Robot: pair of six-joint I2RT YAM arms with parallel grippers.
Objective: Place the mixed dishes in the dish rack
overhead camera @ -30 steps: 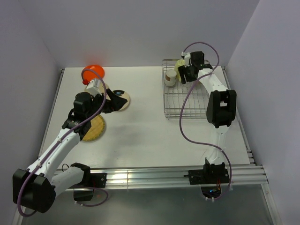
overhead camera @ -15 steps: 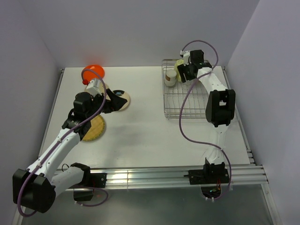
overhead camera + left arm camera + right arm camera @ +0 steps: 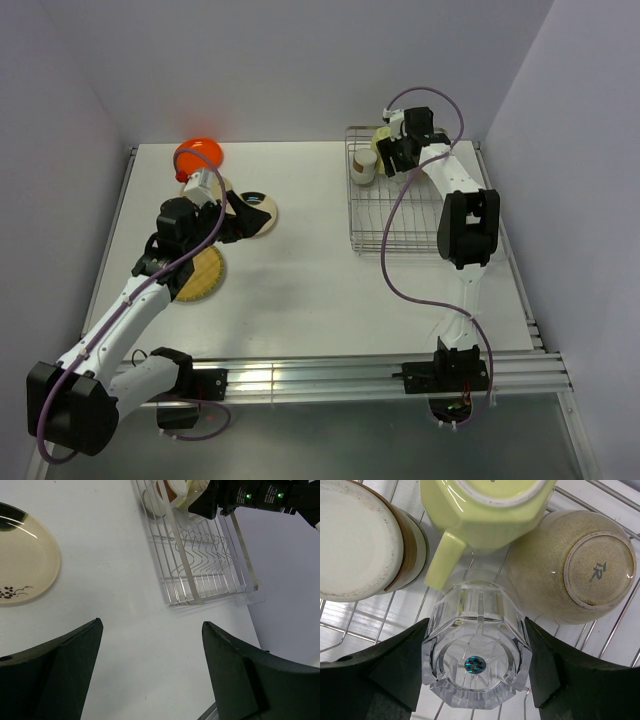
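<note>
The silver wire dish rack (image 3: 400, 215) stands at the back right of the table. My right gripper (image 3: 476, 630) reaches into its far end and is shut on the clear glass (image 3: 476, 645), which is upside down, with a finger against each side. Just beyond the glass sit the pale yellow-green mug (image 3: 485, 505) and an upturned cream bowl (image 3: 570, 565). On the left of the table lie the orange plate (image 3: 198, 155), the cream plate with a dark mark (image 3: 258, 212) and the woven round plate (image 3: 200, 275). My left gripper (image 3: 151, 625) hovers open over bare table beside the cream plate (image 3: 25, 565).
A cream cup with a brown band (image 3: 360, 540) stands in the rack's far left corner, next to the mug. The near part of the rack (image 3: 189, 575) holds only bare wire dividers. Lilac walls close in the table at the back and sides.
My right gripper has shifted slightly toward the rack's far end with the glass. The left arm has not moved.
</note>
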